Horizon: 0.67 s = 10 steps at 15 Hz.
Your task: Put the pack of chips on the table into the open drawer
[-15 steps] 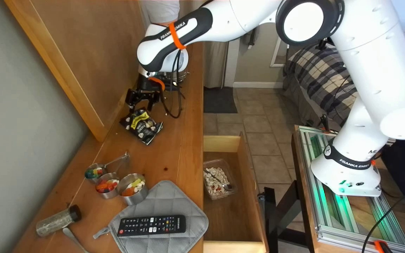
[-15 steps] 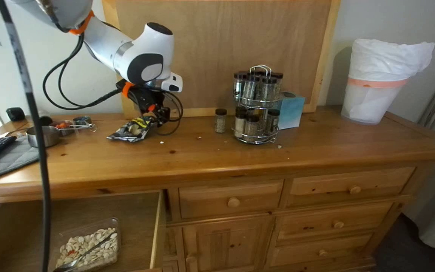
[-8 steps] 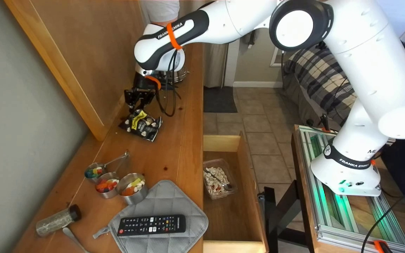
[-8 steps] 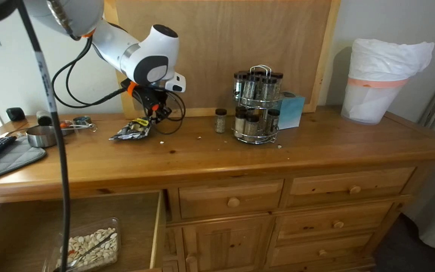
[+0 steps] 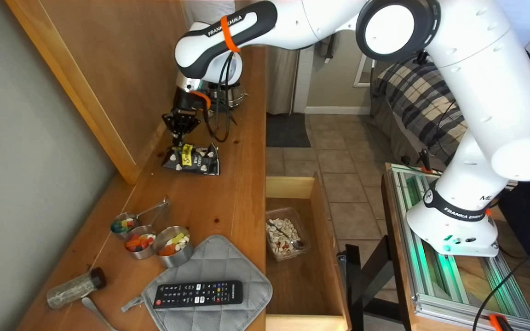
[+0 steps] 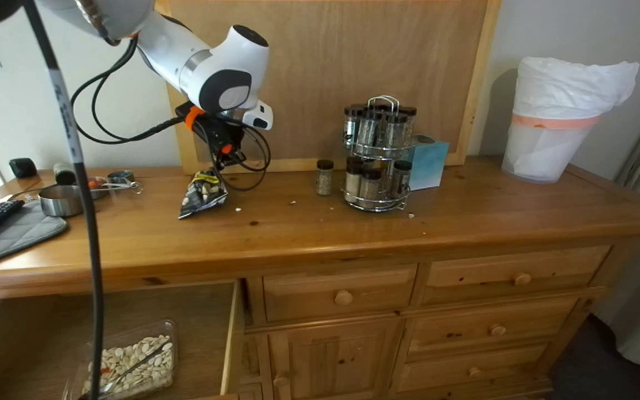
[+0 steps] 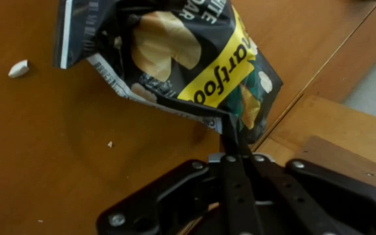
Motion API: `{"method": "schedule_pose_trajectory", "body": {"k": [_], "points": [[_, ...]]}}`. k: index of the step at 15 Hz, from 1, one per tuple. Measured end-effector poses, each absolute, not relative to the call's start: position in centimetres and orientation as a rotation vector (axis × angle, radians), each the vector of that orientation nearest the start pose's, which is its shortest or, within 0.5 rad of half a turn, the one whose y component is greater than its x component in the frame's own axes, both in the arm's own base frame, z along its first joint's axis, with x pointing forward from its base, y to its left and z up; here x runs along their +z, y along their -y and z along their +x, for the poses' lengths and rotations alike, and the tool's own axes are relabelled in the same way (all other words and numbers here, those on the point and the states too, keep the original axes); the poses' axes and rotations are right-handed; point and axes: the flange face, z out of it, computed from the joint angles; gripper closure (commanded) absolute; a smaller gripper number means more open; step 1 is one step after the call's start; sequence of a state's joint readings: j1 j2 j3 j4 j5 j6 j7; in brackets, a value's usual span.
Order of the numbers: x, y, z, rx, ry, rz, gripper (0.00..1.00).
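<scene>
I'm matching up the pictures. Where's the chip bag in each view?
In an exterior view: bag, left of centre, about mid-height, beyond the cups.
In an exterior view: bag, left of centre, about mid-height, left of the spice rack.
Wrist view: bag, upper middle, cut off by the top edge.
Landmark in all three: the hand, pinching the bag.

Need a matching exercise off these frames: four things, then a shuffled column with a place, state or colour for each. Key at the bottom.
Things:
1. pack of chips
2. remote control
3. clear tub
4. box

Places, states, colours:
A. lying on the grey quilted pad
B. light blue
C. pinched in the claw
D. inside the open drawer

Right pairs: 1-C, 2-A, 3-D, 4-B
</scene>
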<state>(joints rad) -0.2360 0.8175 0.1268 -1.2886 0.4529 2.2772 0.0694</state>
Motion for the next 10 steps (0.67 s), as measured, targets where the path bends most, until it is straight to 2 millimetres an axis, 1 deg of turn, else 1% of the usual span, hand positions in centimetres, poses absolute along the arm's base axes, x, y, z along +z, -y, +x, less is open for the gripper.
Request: {"method": "schedule_pose_trajectory", "body": {"k": [2, 4, 7, 10], "points": [[28.4, 9.2, 75.1, -0.133, -0.613, -2.600, 0.96], [29.0, 8.6, 73.5, -0.015, -0.547, -2.607, 0.98], [29.7, 8.0, 70.3, 0.128, -0.428, -2.619, 0.97], [30.1, 7.1, 66.6, 0.210, -0.308, -2.629, 0.98]]}}
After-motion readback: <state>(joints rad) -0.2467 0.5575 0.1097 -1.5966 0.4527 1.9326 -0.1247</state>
